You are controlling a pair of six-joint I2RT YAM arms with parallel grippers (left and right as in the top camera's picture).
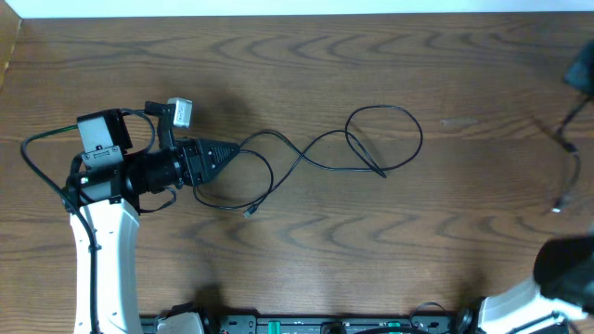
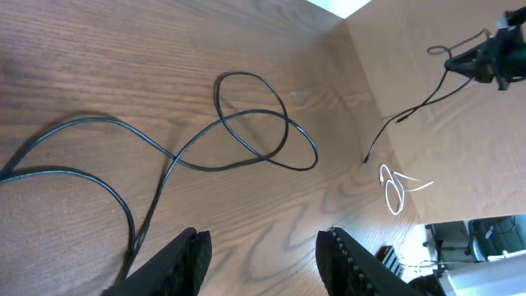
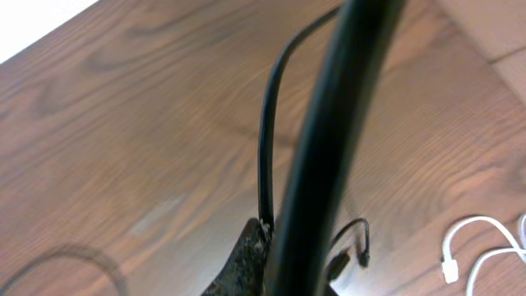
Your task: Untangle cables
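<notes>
Limp and light, the black cable point(image 1: 376, 167) lies looped at three o'clock from the spread-jawed left pincer point(image 1: 227, 152), best taken near its plug end point(image 1: 248, 213), while the right pincer point(image 1: 580, 70) seemingly clamps another cord point(image 1: 564, 139).

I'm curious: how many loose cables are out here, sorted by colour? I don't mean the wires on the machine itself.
Black cables: 2, the looped black cable on the table and the thin black cable hanging from the right hand
White cables: 1, the white cable
Total: 3
</notes>
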